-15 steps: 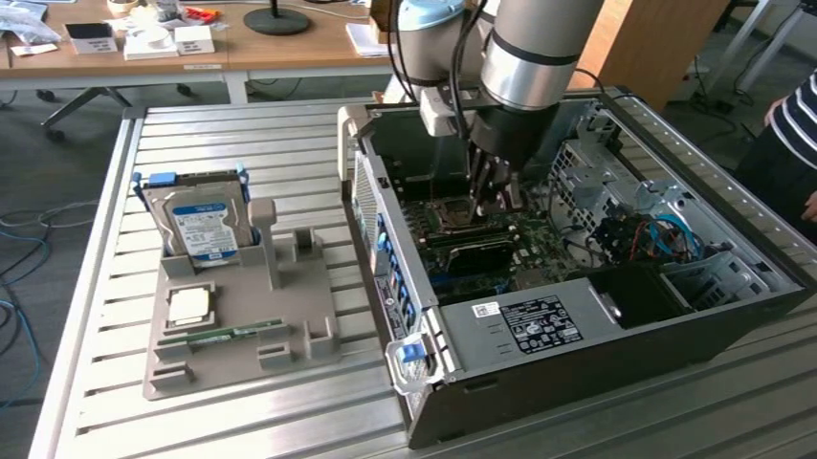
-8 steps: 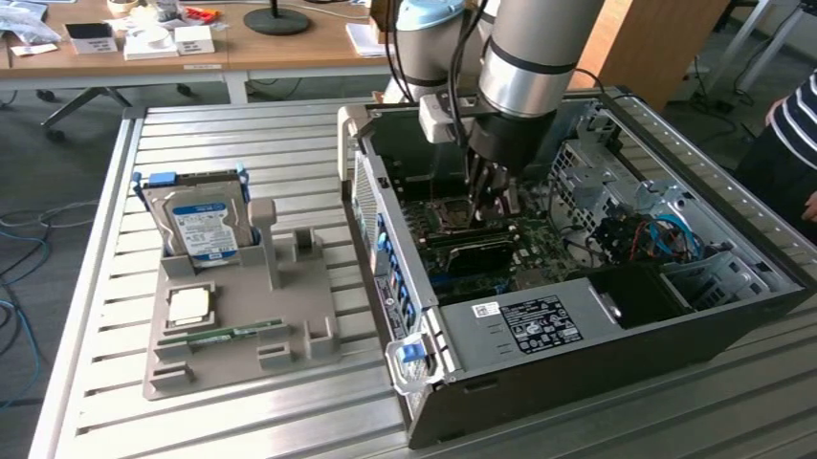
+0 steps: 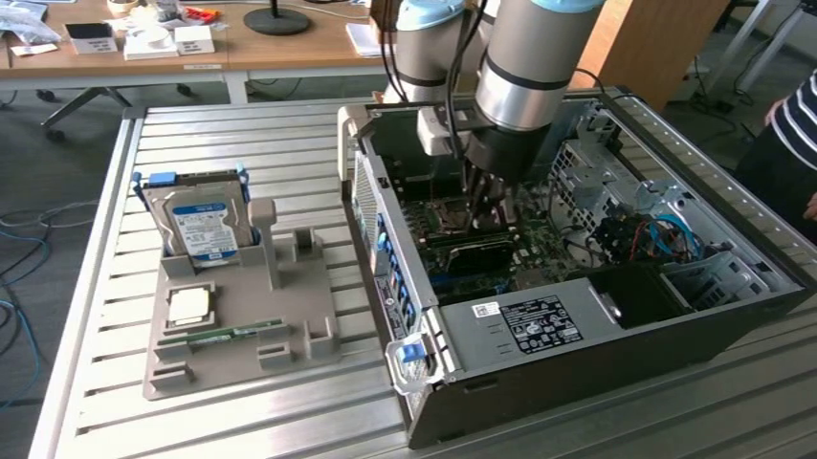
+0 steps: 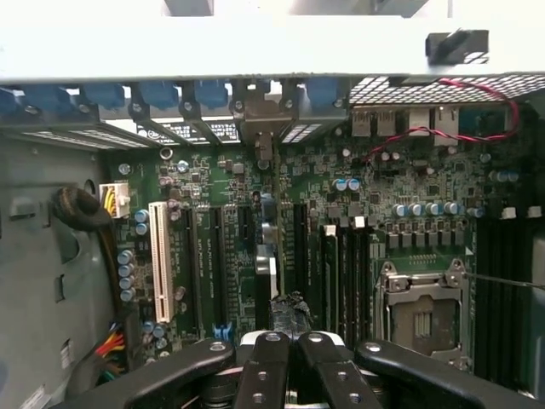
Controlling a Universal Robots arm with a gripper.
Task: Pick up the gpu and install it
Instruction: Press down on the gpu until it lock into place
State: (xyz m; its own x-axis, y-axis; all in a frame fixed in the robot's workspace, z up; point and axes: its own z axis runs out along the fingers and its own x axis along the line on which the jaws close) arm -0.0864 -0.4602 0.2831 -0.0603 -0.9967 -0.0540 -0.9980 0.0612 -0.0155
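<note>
Gpu (image 4: 269, 256) stands on edge over the motherboard slots; grey bracket at the case's rear wall.

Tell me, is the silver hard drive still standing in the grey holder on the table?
Yes, the hard drive stands upright in the grey holder.

**Silver arm, black hand**

The robot arm (image 3: 530, 57) is a thick silver-grey cylinder with pale blue caps at the joints and black cables running beside it. Its hand (image 4: 289, 362) has glossy black linkage fingers (image 4: 264, 375) studded with silver screw heads.
</note>
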